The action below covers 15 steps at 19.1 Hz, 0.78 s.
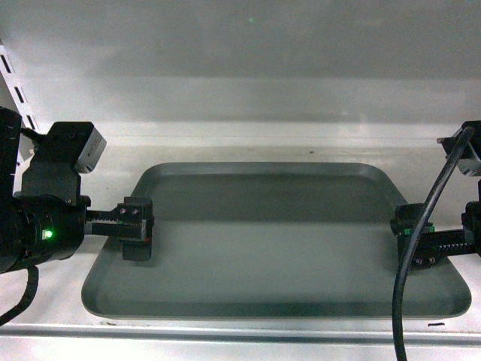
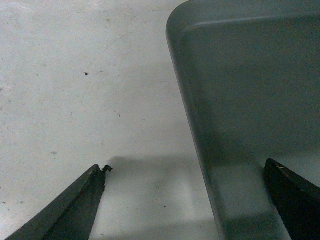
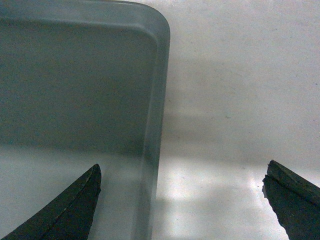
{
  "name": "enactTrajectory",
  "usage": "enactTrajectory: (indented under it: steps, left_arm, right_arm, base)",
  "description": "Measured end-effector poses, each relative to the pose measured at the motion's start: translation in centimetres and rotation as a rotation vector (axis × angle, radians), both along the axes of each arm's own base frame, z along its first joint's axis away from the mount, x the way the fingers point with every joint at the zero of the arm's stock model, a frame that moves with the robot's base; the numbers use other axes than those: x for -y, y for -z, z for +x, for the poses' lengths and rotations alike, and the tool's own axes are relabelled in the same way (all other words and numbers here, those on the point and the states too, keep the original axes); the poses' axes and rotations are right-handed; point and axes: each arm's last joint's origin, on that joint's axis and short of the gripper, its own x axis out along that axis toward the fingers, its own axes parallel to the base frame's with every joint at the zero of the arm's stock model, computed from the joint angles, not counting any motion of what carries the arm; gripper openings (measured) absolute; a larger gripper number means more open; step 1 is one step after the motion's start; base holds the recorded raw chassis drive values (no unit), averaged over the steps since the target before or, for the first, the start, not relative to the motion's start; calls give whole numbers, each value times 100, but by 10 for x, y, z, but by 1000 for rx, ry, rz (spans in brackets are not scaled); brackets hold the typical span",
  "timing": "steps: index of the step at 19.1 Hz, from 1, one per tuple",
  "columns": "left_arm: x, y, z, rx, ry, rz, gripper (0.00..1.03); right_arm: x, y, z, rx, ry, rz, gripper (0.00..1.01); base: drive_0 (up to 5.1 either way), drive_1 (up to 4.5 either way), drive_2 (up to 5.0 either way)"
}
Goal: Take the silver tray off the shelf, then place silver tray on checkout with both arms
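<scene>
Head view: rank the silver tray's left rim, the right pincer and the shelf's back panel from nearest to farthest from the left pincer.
1. Silver tray: its left rim lies under the left pincer.
2. Back panel: behind, upward.
3. Right pincer: at the opposite rim.

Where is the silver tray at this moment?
In the head view the tray lies flat on the white shelf, centre frame, between the open left gripper at its left rim and right gripper at its right rim.
</scene>
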Motion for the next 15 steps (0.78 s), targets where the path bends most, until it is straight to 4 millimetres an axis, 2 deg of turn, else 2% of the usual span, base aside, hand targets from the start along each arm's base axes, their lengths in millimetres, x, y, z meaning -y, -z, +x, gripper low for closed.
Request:
enactTrajectory:
  steps: [2, 5, 6, 8, 9, 10, 15]
  left_arm:
    - [1, -1, 1, -10, 5, -1, 80]
    - [7, -1, 2, -25, 24, -4, 46]
    - [8, -2, 2, -25, 27, -5, 35]
    - [8, -2, 2, -24, 24, -2, 20]
    - [8, -2, 2, -24, 17, -7, 8]
    - [8, -3, 2, -26, -4, -32, 4]
    - [9, -3, 1, -23, -28, -60, 3]
  right_arm:
    - [0, 1, 0, -19, 7, 7, 98]
    - [-1, 1, 1, -26, 7, 12, 98]
    - [-1, 1, 1, -27, 4, 17, 95]
    - [-1, 1, 1, -27, 5, 17, 81]
    - [-2, 2, 1, -28, 4, 15, 68]
    - [-3, 2, 1, -27, 5, 14, 59]
    - [-11, 2, 0, -18, -11, 7, 11]
  base:
    - [0, 0, 0]
    - [0, 0, 0]
    - [0, 0, 0]
    - [0, 0, 0]
    - [0, 0, 0]
    - [0, 0, 0]
    - [0, 0, 0]
